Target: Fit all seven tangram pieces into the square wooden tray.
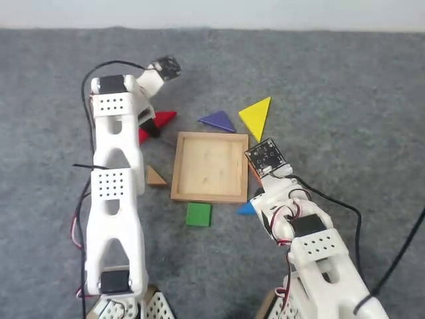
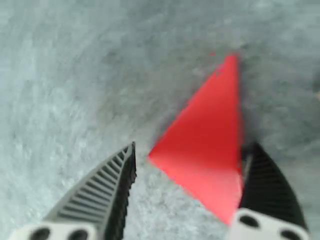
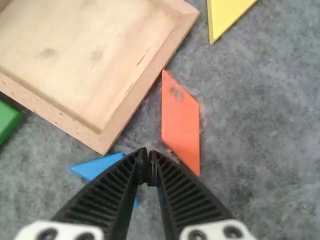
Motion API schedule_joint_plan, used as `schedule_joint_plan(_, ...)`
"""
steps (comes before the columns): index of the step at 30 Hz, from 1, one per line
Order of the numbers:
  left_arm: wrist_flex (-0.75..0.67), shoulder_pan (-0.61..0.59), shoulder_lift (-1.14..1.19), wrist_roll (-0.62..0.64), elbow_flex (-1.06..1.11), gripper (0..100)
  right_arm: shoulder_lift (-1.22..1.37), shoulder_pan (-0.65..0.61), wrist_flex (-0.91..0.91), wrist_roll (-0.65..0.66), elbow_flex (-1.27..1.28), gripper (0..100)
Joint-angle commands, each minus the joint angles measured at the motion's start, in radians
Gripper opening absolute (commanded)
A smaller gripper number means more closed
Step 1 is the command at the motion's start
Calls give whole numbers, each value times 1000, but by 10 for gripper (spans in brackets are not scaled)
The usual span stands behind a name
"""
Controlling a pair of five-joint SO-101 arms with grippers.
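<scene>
My left gripper (image 2: 194, 147) is spread wide around the red triangle (image 2: 210, 125), a flat, smooth piece with sharp corners. My ribbed finger (image 2: 117, 190) stands just clear of one corner, and the plain black one on the other side sits right at the triangle's long edge. The triangle lies on the grey carpet (image 1: 345, 86), a fuzzy, matted surface, just off the far left corner of the square wooden tray (image 1: 178, 166).

My right gripper (image 3: 148, 155) is pressed together at the tips, its two ribbed black fingers meeting with nothing between them. It hangs over bare carpet just off one corner of the tray, between the orange parallelogram (image 3: 181, 122) and the blue triangle (image 3: 100, 167). The parallelogram is slim and slanted and lies just beside the tray's wall. The blue triangle pokes out from under my finger.

The tray is pale, light-grained wood with a raised rim and a shallow flat floor, faintly smudged. Every piece I can see lies outside it on the carpet. The yellow triangle (image 1: 257, 116) and the purple triangle (image 1: 217, 121) lie beyond its far edge. The green square (image 1: 198, 214) is just off its near edge. A small tan triangle (image 1: 155, 177), wood-coloured, lies near its left wall, next to my left arm.
</scene>
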Motion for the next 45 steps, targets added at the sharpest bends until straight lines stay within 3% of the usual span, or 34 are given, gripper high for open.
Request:
schedule_joint_plan(1,6,34,61,-77,73,247,5,12,-24,-8,-38,6)
schedule_joint_plan(9,110,25,55,-180,25,135,5,13,-24,-6,-38,6)
schedule_joint_plan(24,147,-64,-34,-189,36,126,5,18,-24,-3,-38,6)
schedule_joint_plan(29,147,-63,-259,-187,344,114,5,16,-25,-3,-40,6)
schedule_joint_plan(36,133,-35,-798,-173,1058,62,5,15,-25,-3,-40,6)
schedule_joint_plan(39,0,-40,-999,-2,1222,65,5,13,-25,-3,-40,6)
schedule_joint_plan(45,-589,-40,-1088,617,1320,66,5,15,-18,-6,-48,6)
